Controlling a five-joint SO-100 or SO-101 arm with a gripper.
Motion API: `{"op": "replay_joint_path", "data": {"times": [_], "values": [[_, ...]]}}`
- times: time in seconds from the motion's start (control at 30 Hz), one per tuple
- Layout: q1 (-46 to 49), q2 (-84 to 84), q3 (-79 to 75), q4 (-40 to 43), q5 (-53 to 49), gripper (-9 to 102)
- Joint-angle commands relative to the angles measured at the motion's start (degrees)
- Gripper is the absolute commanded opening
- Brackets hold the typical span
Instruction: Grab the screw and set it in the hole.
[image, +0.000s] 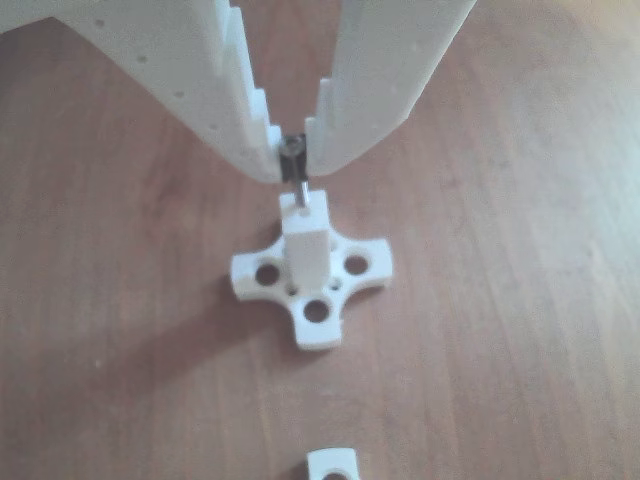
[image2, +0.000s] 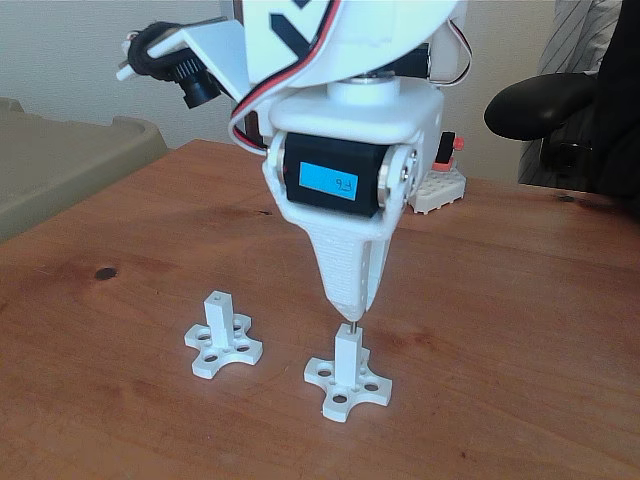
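My white gripper (image: 294, 160) comes down from the top of the other view, shut on the screw (image: 296, 182), a thin silver-grey pin held upright by its head. The screw's lower tip sits at the hole (image: 300, 212) in the top face of a white square post (image: 306, 245), which stands on a white cross-shaped base (image: 312, 285). In the fixed view my gripper (image2: 347, 305) points straight down over that post (image2: 347, 357), and a short length of the screw (image2: 349, 321) shows between fingertips and post top. How deep the tip sits I cannot tell.
A second white post on a cross base (image2: 222, 340) stands to the left in the fixed view. The corner of another white piece (image: 332, 465) lies at the bottom edge of the other view. A white block (image2: 438, 190) sits behind the arm; a beige bin (image2: 60, 160) is far left.
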Motion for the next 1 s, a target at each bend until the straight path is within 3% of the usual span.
{"op": "replay_joint_path", "data": {"times": [0.0, 0.97], "values": [[0.3, 1.0, -4.8, 0.0, 0.0, -4], [0.8, 1.0, -4.9, -0.2, -0.3, -4]]}}
